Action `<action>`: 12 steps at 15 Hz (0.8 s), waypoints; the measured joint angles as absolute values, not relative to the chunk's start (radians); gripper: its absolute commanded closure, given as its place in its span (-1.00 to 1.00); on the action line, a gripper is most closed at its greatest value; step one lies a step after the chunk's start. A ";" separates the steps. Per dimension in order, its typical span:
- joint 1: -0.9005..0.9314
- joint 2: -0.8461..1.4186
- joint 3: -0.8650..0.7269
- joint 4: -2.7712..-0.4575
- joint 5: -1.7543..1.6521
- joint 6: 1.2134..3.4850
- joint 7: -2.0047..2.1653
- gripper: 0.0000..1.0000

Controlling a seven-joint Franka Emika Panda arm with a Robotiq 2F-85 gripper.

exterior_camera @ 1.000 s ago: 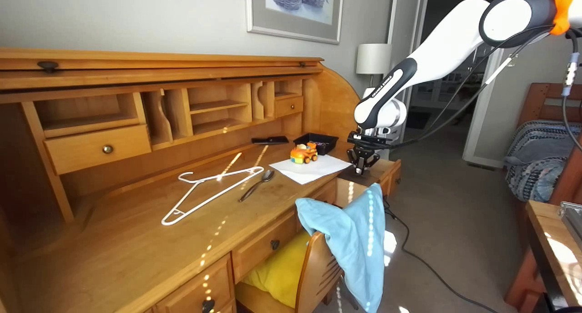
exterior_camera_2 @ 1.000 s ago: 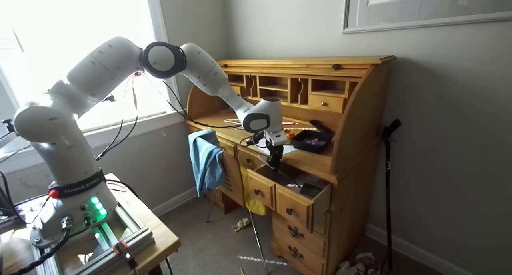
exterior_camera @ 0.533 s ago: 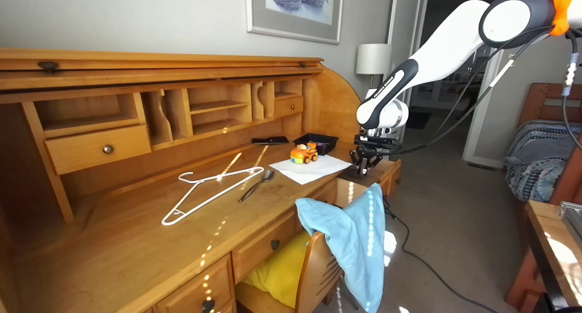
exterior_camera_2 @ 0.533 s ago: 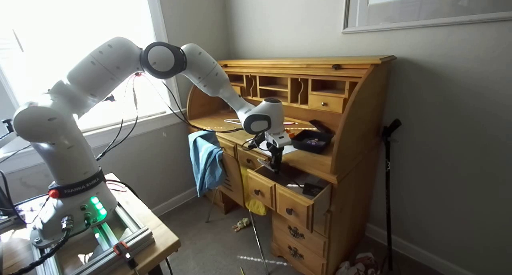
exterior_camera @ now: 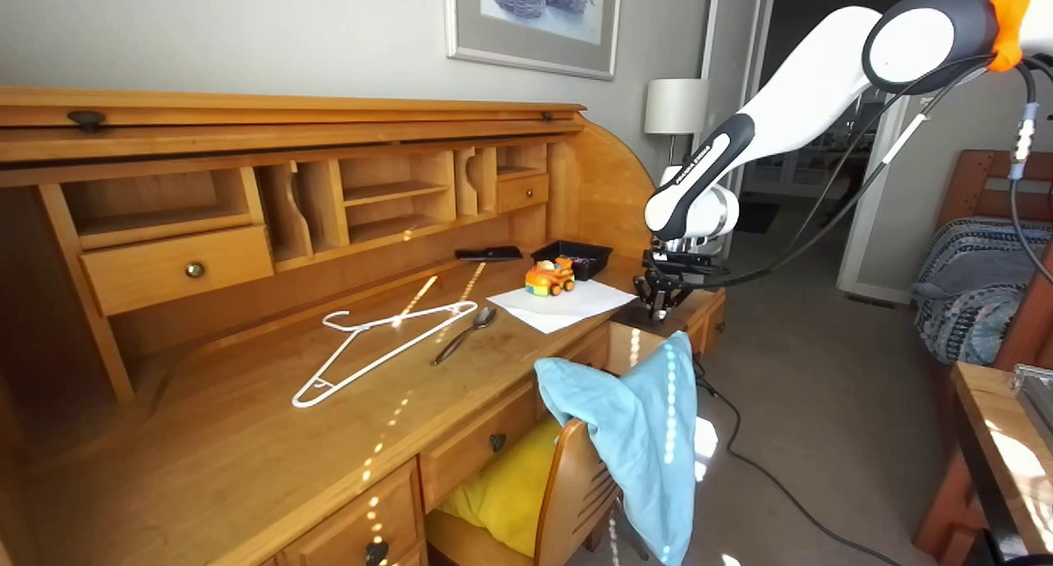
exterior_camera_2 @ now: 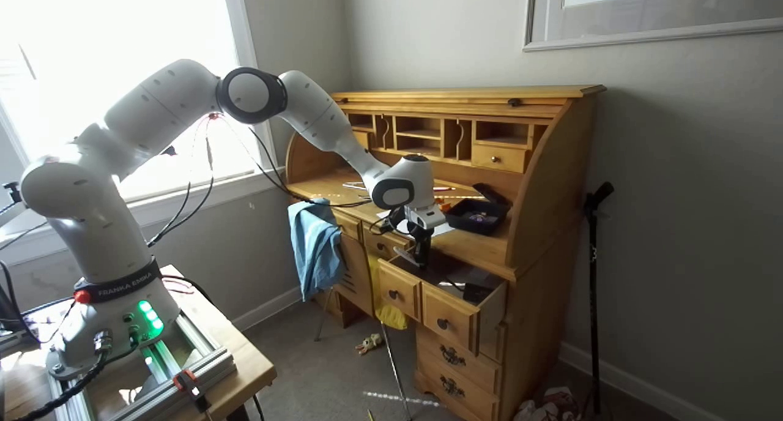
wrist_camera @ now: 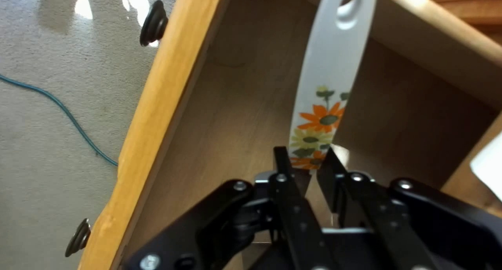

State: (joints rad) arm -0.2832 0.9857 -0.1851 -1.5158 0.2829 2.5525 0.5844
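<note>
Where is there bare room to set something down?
Bare: desktop between the white hanger, spoon and front edge; drawer floor behind its knobbed front, under the flowered handle the end effector holds. Crowded: where the toy truck stands on paper beside the black tray.

The claw [exterior_camera: 659, 312] points down over an open drawer [exterior_camera: 623, 345] at the front edge of the table [exterior_camera: 230, 451]. Near the back right corner is a tray [exterior_camera: 596, 266], with a toy [exterior_camera: 549, 278] on paper [exterior_camera: 559, 309] beside it. A spoon [exterior_camera: 475, 327] and hanger [exterior_camera: 359, 329] lie farther from that corner.
</note>
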 measured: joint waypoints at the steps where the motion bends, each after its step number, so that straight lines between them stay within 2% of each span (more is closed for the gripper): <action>1: -0.282 0.993 -0.187 -1.516 0.282 2.558 0.569 0.89; 7: -0.274 1.020 -0.188 -1.515 0.303 2.604 0.587 0.89; 8: -0.272 1.023 -0.188 -1.515 0.315 2.615 0.604 0.04; 10: -0.270 1.026 -0.190 -1.516 0.324 2.622 0.639 -0.07; 12: -0.270 1.034 -0.215 -1.512 0.324 2.637 0.683 -0.35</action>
State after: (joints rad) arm -0.2698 1.0338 -0.2147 -1.5117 0.3243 2.6367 0.6829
